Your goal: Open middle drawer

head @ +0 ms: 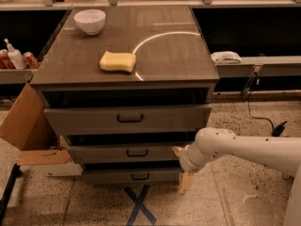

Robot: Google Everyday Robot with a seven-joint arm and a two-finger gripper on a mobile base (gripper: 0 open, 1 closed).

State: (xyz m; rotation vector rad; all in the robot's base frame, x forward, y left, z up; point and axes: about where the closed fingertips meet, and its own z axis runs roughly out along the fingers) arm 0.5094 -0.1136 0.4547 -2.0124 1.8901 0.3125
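Item 1. Grey-brown wooden middle drawer (103,153), flat front, medium height. It sits between the taller top drawer (84,120) and the slim bottom drawer (108,175). I read it as closed or barely out. Its right end is just beside the gripper, on the gripper's left in the view. Its small black bar handle (137,152) lies further left of the gripper, untouched.

Item 2. White two-finger gripper (180,169), on an arm reaching in from the right. The fingers are spread wide and pinch nothing. One tan finger (184,182) points down past the bottom drawer's right end. The other shows only as a tip by the middle drawer's right corner. I judge this a side approach: the handle is not yet between the jaws, and they would have to turn toward the drawer front and travel left.

Item 3. Above the gripper, on the grey-brown cabinet top (169,55): a yellow rectangular sponge (117,61) and, farther back, a white round bowl (89,21).

Item 4. Below and left of the gripper: a blue tape cross (139,204) on the floor. Far left: a brown cardboard box (21,121) against the cabinet.

Item 5. Unclear. I cannot tell whether the upper fingertip touches the drawer. The gaps above the drawer fronts are dark. The arm is cut off at the right edge.
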